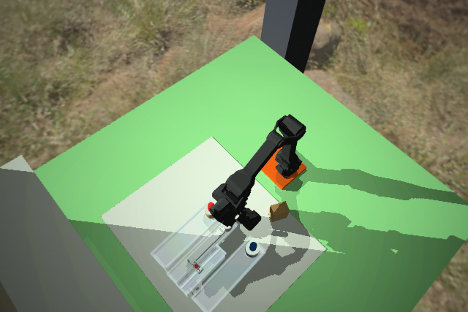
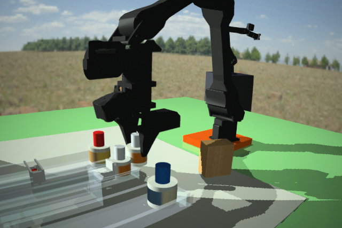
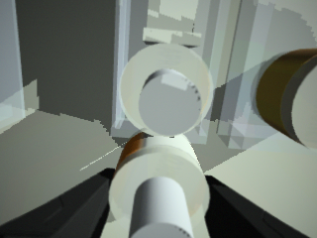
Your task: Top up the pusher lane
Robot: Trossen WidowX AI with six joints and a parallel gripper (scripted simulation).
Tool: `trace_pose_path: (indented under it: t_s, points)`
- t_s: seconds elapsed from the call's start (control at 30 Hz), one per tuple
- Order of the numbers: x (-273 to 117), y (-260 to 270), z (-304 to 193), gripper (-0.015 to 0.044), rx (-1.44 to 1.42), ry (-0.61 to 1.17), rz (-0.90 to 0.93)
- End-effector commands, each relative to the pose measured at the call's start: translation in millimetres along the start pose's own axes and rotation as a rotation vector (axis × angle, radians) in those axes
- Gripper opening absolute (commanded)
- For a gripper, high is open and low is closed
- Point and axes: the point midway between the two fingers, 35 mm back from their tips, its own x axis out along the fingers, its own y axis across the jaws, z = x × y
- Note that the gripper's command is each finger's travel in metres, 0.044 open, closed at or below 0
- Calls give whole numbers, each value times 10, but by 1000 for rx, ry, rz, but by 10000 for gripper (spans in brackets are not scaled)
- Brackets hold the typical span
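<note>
My gripper (image 2: 135,149) (image 3: 158,179) is shut on a white-capped jar (image 2: 139,158) (image 3: 159,161) with an orange label, held upright at the front end of the sprung lane. The matching lane jar (image 2: 123,167) (image 3: 168,104) stands in the clear lane just behind the held jar. The two are very close; contact is hard to tell. The pusher plate (image 2: 109,164) (image 3: 170,36) is behind the lane jar. Whether the held jar's base is above or behind the low front stop is hidden. In the top view the arm hides the held jar.
A red-capped jar (image 1: 208,211) (image 2: 99,154) (image 3: 279,96) stands in the neighbouring lane on one side. A blue-capped jar (image 1: 252,248) (image 2: 162,192) stands in the lane on the other side. A wooden block (image 1: 278,211) (image 2: 216,159) stands in front of the lanes, near the orange base (image 1: 281,180) (image 2: 193,139).
</note>
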Motion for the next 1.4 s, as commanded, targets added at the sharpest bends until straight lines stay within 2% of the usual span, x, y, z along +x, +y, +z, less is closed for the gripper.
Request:
trace_pose_path:
  t_s: [0.0,1.37]
  points:
    - [-22,7,78,0,5,-20,4]
    - [-33,9,259,0,5,-22,4]
